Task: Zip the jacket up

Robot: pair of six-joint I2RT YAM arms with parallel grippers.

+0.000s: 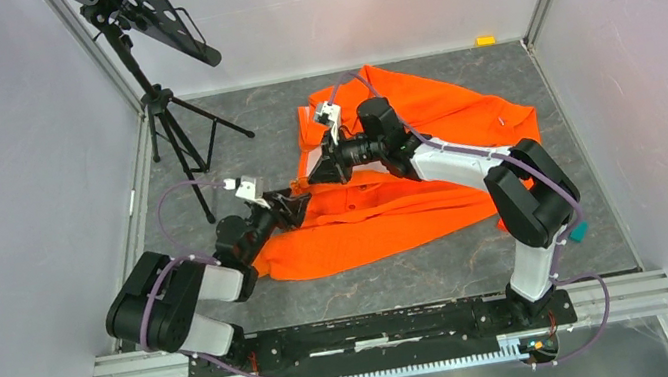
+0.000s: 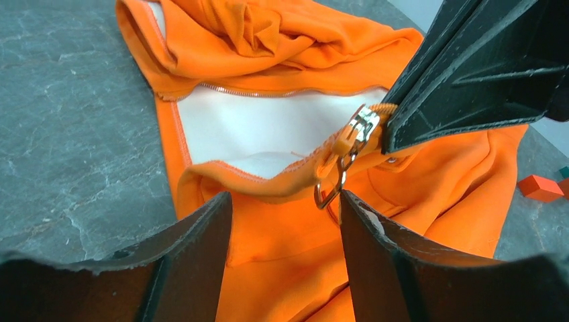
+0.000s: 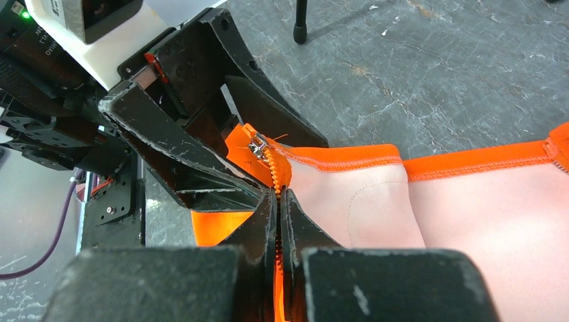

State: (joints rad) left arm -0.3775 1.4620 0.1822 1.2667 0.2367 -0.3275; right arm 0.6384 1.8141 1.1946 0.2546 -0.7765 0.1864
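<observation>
The orange jacket [image 1: 425, 149] lies spread on the grey floor, its pale lining [image 2: 268, 131] showing where the front is open. My right gripper [image 3: 278, 194] is shut on the jacket's zipper edge just below the metal slider [image 3: 258, 146]. In the top view it [image 1: 312, 174] reaches left across the jacket. My left gripper [image 2: 285, 198] is open, its fingers on either side of the orange hem, and the slider's pull ring [image 2: 332, 191] hangs close to the right finger [image 2: 376, 241]. In the top view the left gripper [image 1: 300, 204] sits right beside the right one.
A black music stand on a tripod [image 1: 159, 100] stands at the back left. A small yellow block [image 1: 486, 40] lies by the back wall. An orange block [image 2: 540, 188] shows at the right edge of the left wrist view. Pale walls enclose the floor on three sides.
</observation>
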